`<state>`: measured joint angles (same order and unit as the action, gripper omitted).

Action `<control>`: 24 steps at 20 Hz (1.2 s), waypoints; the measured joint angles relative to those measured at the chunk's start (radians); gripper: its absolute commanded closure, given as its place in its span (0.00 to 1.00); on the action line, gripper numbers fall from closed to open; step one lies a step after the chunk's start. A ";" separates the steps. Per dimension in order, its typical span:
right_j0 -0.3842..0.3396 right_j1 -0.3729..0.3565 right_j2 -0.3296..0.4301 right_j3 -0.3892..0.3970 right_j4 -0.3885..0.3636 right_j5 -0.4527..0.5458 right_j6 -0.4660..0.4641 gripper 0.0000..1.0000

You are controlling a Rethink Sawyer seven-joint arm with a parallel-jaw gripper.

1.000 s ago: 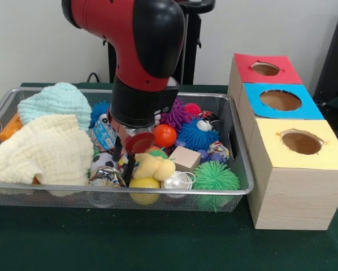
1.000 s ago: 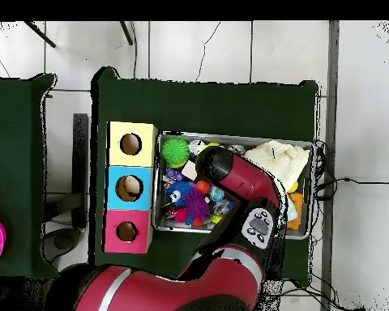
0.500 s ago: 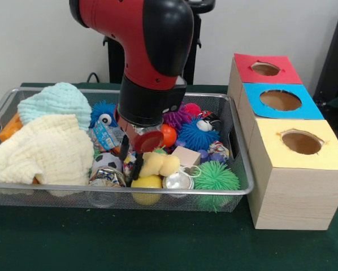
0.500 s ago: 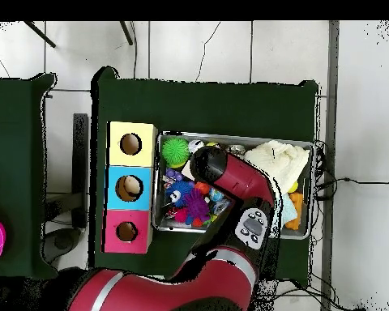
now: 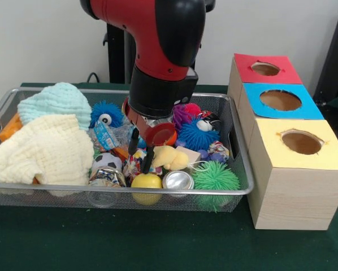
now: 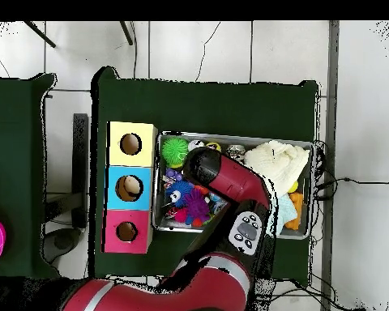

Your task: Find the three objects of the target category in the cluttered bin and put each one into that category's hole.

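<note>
The bin is a silver wire-mesh basket full of toys and cloths; in the overhead view its rim shows beside the boxes. My gripper hangs low in the bin's middle with its two black fingers apart and nothing between them. The tips stand just left of a yellow soft toy and above a yellow ball. A green spiky ball, a blue spiky ball and a silver can lie to the right. In the overhead view the arm hides the gripper.
Three wooden boxes with holes stand beside the bin: red top, blue top, yellow top. A cream cloth and a light blue cloth fill the bin's left part. A small football lies by the cloth.
The arm has moved to the right in the front view, toward the boxes. The gripper now stands beside the yellow soft toy, and the orange ball is hidden behind it.
</note>
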<state>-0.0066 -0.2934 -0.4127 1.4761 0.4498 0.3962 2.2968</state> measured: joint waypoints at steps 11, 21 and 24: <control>-0.006 -0.037 0.028 0.030 0.000 0.000 0.000 0.00; -0.009 -0.059 0.055 0.047 0.000 0.000 0.000 0.00; -0.010 -0.064 0.058 0.048 0.000 0.000 0.000 0.00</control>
<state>-0.0169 -0.3570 -0.3542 1.5239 0.4496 0.3962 2.2968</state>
